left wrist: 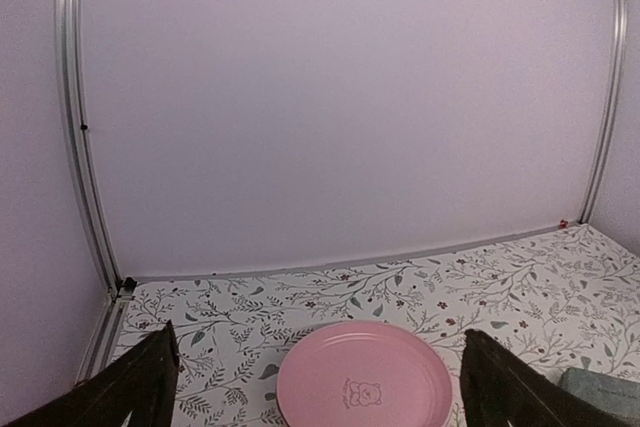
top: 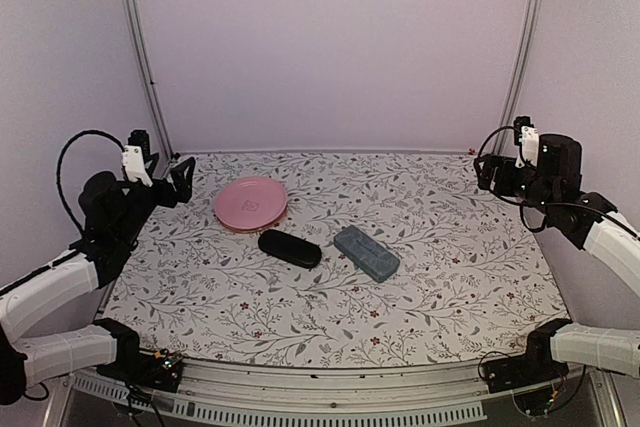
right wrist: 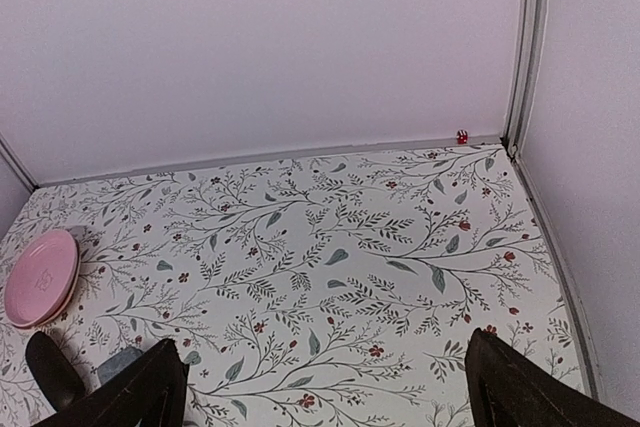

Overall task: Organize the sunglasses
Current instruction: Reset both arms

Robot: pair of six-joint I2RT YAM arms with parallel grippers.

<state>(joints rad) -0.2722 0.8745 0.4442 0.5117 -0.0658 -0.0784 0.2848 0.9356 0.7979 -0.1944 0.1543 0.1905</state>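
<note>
Sunglasses do not show in any of our three views, so we cannot say where they lie. On the floral bench (top: 450,277) we see only a black oval case (top: 290,248), a grey-blue case (top: 366,253) just to its right, and a pink plate (top: 251,203) behind them to the left. Both cases are shut. The sunglasses may be inside them, but we cannot tell from here.

Our left hand (top: 186,172) hangs above the bench's far-left corner, near the plate, with its fingers spread wide and nothing between them. Our right hand (top: 486,173) is raised at the far-right edge, well apart from everything, and is also spread wide and empty.

We judge that sunglasses will be light but awkward to handle. The frames are thin, the hinges are weak, and the lenses are slick and scratch easily. The bridge or the thick corner of the frame beside a hinge looks like the safest place to hold them, with the fingers kept off the lenses and off a folded arm that could swing.

If the cases must be opened first, their rounded shells look smooth and likely to slide. In that case one hand should pin the base while the other works along the seam.
</note>
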